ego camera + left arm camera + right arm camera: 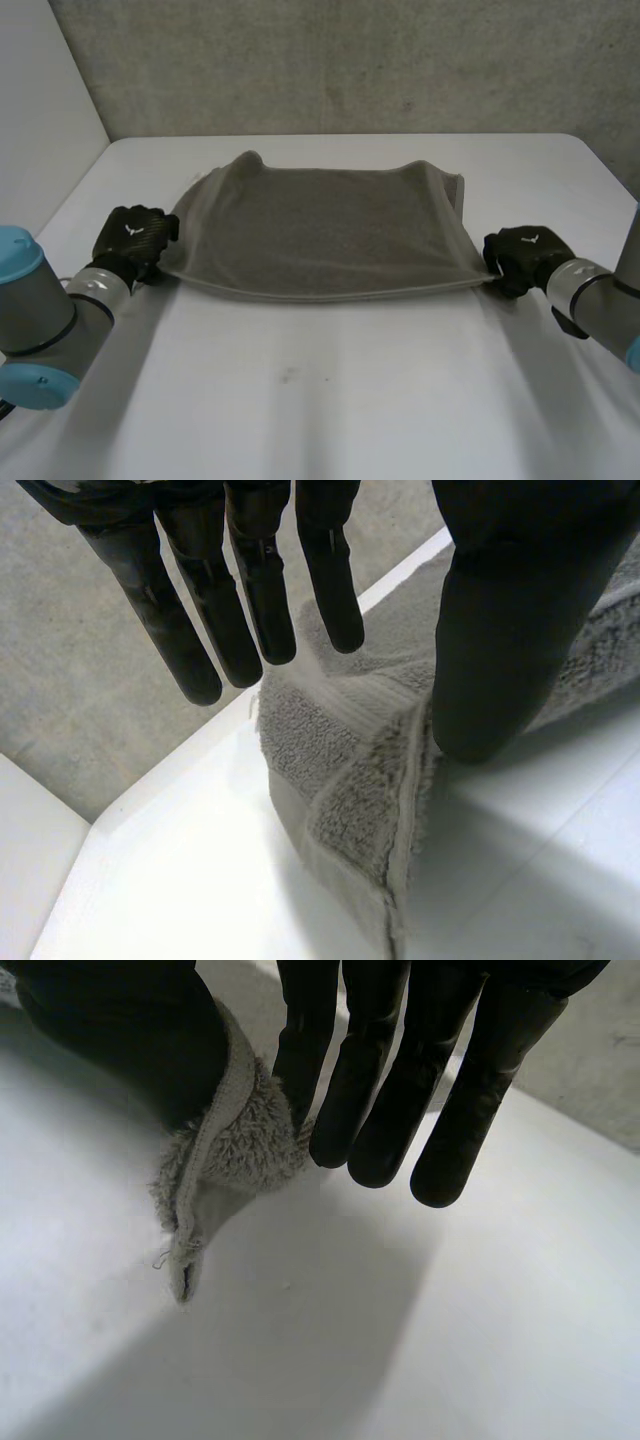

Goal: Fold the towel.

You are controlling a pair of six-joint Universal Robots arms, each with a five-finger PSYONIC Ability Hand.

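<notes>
The left arm (pixel 35 320), grey with a light-blue cap, is the closest thing, low at the left side of the white table (pixel 320 410). It ends in the left hand (pixel 133 240), which is at the near left corner of the towel (pixel 320 230). In the left wrist view the fingers (pixel 250 610) are straight and side by side. The thumb (pixel 500 630) stands opposite them, and the towel's folded corner (pixel 340 770) is caught between the two and hangs down to a point below.

The towel is grey-brown terry with a flat woven band and a stitched hem. Its long axis runs left to right across the middle of the table. The near edge is stretched between the two hands and sags slightly at its centre. The far edge lies toward the concrete wall (pixel 350 60), with both far corners bunched.

The right hand (pixel 522 255) is at the near right corner. In the right wrist view the thumb (pixel 130 1030) and nearest finger nip the fluffy corner (pixel 240 1145), while the other fingers (pixel 400 1110) reach out straight and close together.
</notes>
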